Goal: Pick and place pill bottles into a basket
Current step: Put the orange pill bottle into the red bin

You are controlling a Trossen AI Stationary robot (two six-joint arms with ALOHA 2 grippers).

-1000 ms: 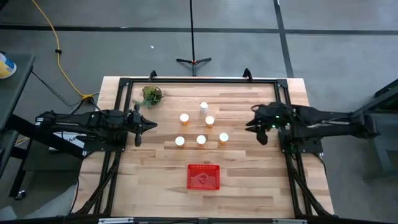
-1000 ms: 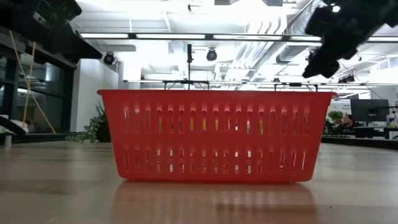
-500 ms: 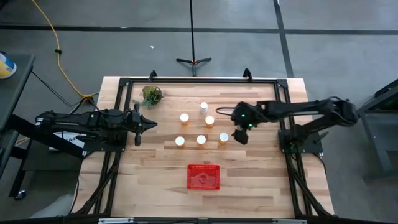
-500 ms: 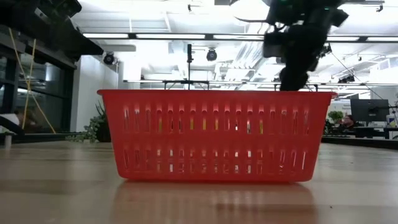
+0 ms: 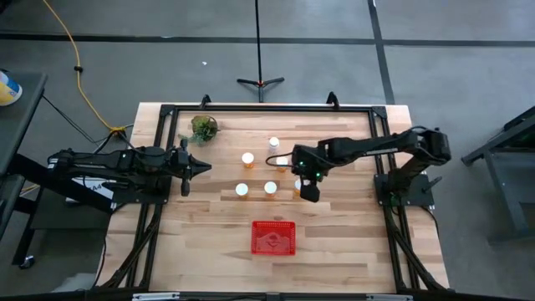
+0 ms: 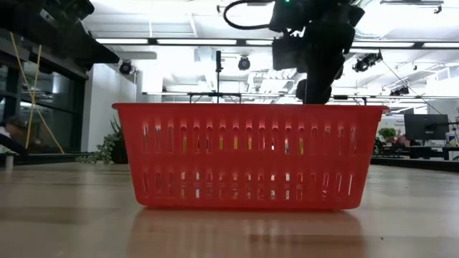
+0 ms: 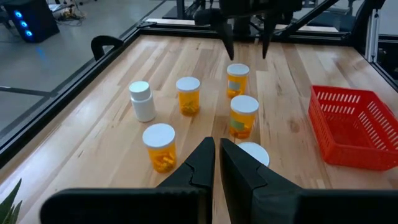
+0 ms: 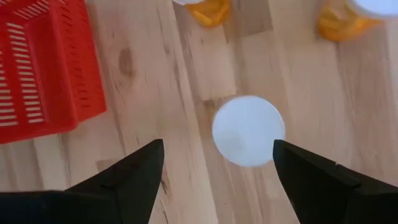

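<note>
Several orange pill bottles with white caps and one whitish bottle (image 7: 142,101) stand upright on the wooden table (image 5: 209,251). My right gripper (image 8: 217,144) is open and points down over the orange bottle nearest the table's right edge (image 7: 237,79). Its white cap (image 8: 247,129) shows between the two fingers, which stand just above it and clear of it. The red basket (image 5: 274,237) sits nearer the table's front edge, with nothing visible inside. My left gripper (image 7: 217,163) is shut and hovers at the table's left, pointing toward the bottles.
A small green plant (image 5: 203,128) stands at the far left corner. A black frame (image 5: 267,108) runs around the tabletop. In the low view the basket (image 6: 247,154) fills the foreground and hides the bottles behind it.
My right gripper has swung from the table's right edge toward the left, over the rightmost orange bottle, and has tipped to point down at it. The bottles and the basket stand where they were.
</note>
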